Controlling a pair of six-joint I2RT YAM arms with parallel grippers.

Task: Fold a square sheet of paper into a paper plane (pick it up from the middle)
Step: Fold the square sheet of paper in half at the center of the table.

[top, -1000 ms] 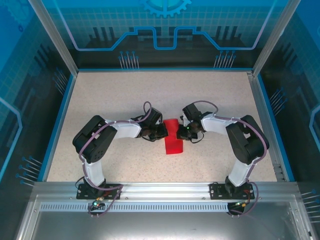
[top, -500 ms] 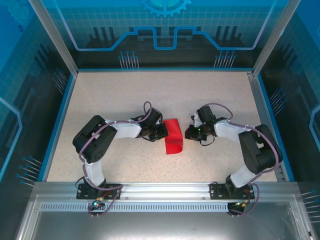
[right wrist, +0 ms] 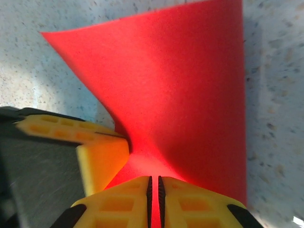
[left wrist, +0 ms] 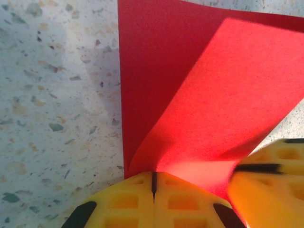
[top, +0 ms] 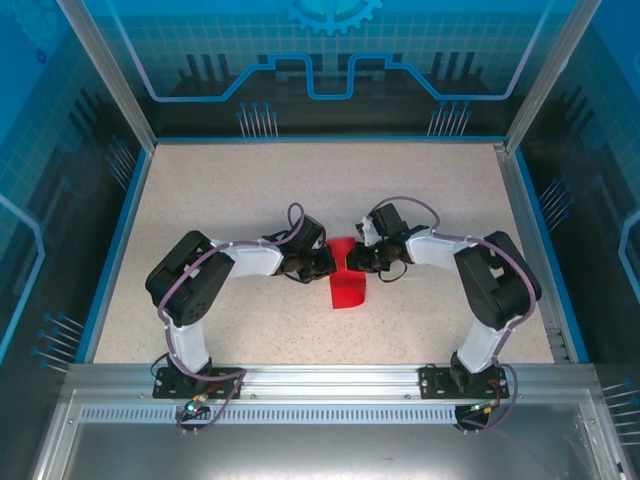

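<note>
Your left gripper [left wrist: 153, 178] and right gripper [right wrist: 153, 180] sit side by side, the left one pinching the square sheet of paper [left wrist: 199, 95] tight.

Speckled table [top: 250, 190] bears red paper [top: 348, 292]

From above, we find the table [top: 200, 200] brightly and evenly lit, with only soft, short shadows beneath the arms [top: 250, 262] and sharp focus throughout. Up close, the square sheet of paper [left wrist: 199, 95] glows on its raised flap and darkens beneath; the yellow fingers [left wrist: 137, 199] look soft.
</note>
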